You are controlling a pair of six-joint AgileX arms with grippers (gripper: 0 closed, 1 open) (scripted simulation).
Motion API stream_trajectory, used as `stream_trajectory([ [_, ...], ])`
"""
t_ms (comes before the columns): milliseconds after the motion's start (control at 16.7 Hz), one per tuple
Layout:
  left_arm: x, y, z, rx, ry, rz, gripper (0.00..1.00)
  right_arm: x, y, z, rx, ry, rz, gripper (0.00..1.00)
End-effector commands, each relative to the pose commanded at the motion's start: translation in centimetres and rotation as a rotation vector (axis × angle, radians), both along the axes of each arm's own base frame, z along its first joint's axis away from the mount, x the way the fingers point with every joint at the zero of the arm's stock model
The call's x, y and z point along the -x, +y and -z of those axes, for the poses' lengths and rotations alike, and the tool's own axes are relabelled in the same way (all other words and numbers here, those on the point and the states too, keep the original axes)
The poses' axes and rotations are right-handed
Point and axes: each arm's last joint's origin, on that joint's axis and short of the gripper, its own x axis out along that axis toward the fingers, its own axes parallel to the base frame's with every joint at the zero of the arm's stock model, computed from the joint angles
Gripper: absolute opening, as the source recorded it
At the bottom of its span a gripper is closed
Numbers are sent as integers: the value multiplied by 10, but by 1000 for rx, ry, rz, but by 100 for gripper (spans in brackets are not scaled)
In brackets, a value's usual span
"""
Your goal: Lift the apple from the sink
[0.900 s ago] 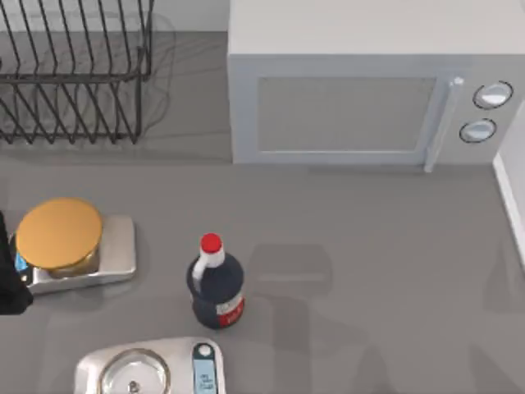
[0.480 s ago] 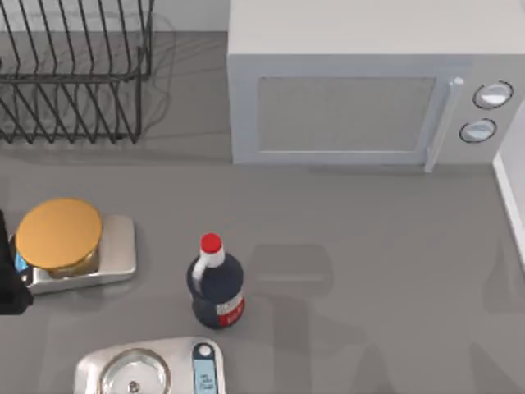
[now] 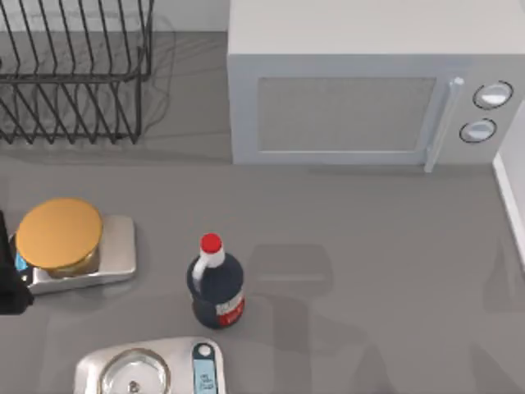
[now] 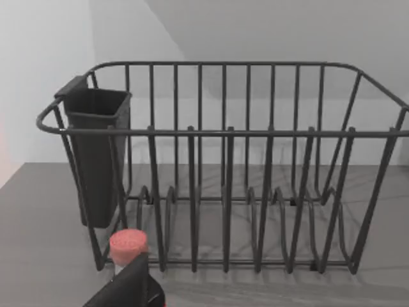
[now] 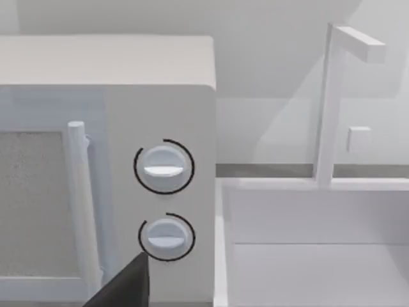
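The apple is out of view. The white sink (image 5: 300, 214) lies just right of the microwave, with a white faucet (image 5: 331, 102) standing at its back rim; the part of the basin that shows is bare. In the top view only the sink's white edge (image 3: 512, 197) appears at the table's far right. A dark piece of my right gripper (image 5: 124, 286) sits in front of the microwave's dials, short of the sink. My left gripper (image 3: 8, 287) is parked at the table's left edge beside the scale, and a dark piece of it (image 4: 128, 289) faces the dish rack.
A microwave (image 3: 361, 90) stands at the back, a black wire dish rack (image 3: 74, 74) at the back left. A dark bottle (image 3: 216, 287) with a red cap (image 4: 128, 245) stands mid-table. A scale with a gold disc (image 3: 61, 234) is at left, a second scale (image 3: 148, 369) at the front.
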Motion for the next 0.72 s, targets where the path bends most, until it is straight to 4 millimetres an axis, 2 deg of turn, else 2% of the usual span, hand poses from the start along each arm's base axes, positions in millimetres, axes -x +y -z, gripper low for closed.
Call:
stream_trajectory([
  [540, 0, 0, 0, 0, 0, 0, 100, 0, 0, 0, 0, 0, 0, 100],
  [720, 0, 0, 0, 0, 0, 0, 100, -1, -1, -9, 7, 40, 7, 100],
])
